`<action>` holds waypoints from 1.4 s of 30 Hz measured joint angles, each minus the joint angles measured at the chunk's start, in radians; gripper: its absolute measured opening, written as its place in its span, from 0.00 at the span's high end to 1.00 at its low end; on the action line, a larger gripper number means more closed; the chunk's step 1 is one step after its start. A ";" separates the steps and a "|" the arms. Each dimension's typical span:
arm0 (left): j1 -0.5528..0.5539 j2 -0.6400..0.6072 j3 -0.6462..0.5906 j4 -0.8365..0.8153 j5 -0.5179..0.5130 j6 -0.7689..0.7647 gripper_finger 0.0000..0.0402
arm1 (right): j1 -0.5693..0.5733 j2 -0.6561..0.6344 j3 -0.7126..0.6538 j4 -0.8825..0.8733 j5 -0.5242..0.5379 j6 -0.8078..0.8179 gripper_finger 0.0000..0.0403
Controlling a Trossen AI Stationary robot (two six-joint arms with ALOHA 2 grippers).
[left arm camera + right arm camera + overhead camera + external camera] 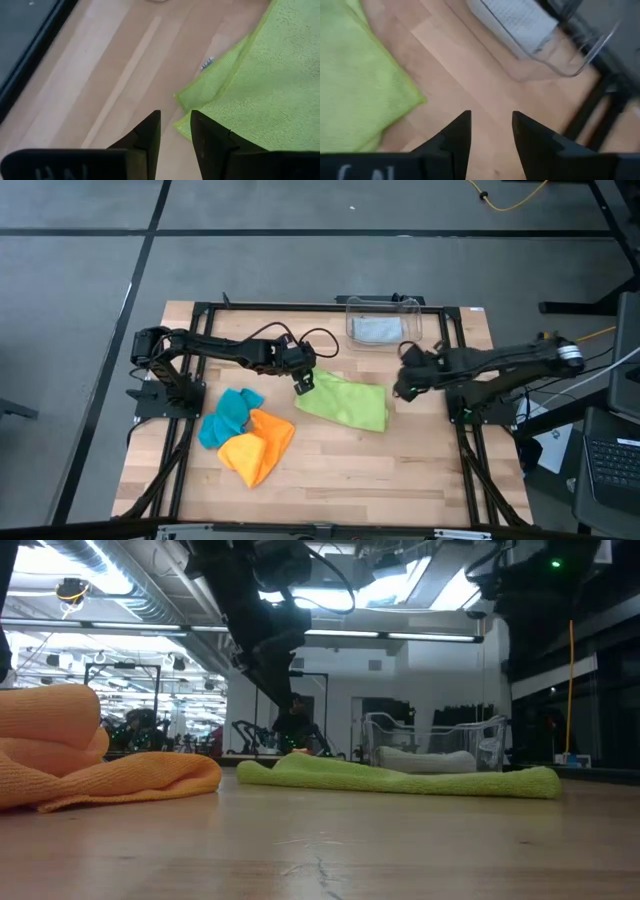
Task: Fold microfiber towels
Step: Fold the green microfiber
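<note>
The lime green towel (345,402) lies flat on the table's middle, folded, with two layers showing at its left corner (186,102). My left gripper (303,387) is at that corner, fingers slightly apart (175,122) with the lower edge showing between them. My right gripper (400,390) is open (491,120) over bare wood just beyond the towel's right edge (412,97). The teal towel (228,418) and the orange towel (260,448) lie crumpled at the left front. The grey towel (376,330) lies in the clear bin (385,308). My left gripper's fingers (150,132) come from above at the green towel's left corner, one on each side of its lower edge (181,126). I cannot tell whether they touch the cloth. The towel lies flat on the table.
The clear bin (430,745) stands at the table's far edge, behind the green towel. The black frame rails (180,450) run along the table's left and right sides. Bare wood shows along the near edge (380,480).
</note>
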 joint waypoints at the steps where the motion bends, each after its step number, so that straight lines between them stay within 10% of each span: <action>1: 0.000 0.000 0.000 0.001 -0.008 -0.001 0.75 | -0.011 -0.049 -0.044 0.045 -0.029 0.001 0.64; 11: 0.000 0.000 0.000 0.030 -0.014 -0.001 0.75 | -0.086 -0.345 -0.542 0.820 -0.580 -0.022 0.64; 21: 0.000 0.000 0.000 0.053 -0.014 -0.001 0.75 | -0.086 -0.345 -0.753 1.244 -0.570 -0.129 0.64; 42: 0.000 0.000 0.000 0.099 -0.014 0.000 0.75 | -0.086 -0.280 -0.761 1.098 -0.409 0.097 0.64</action>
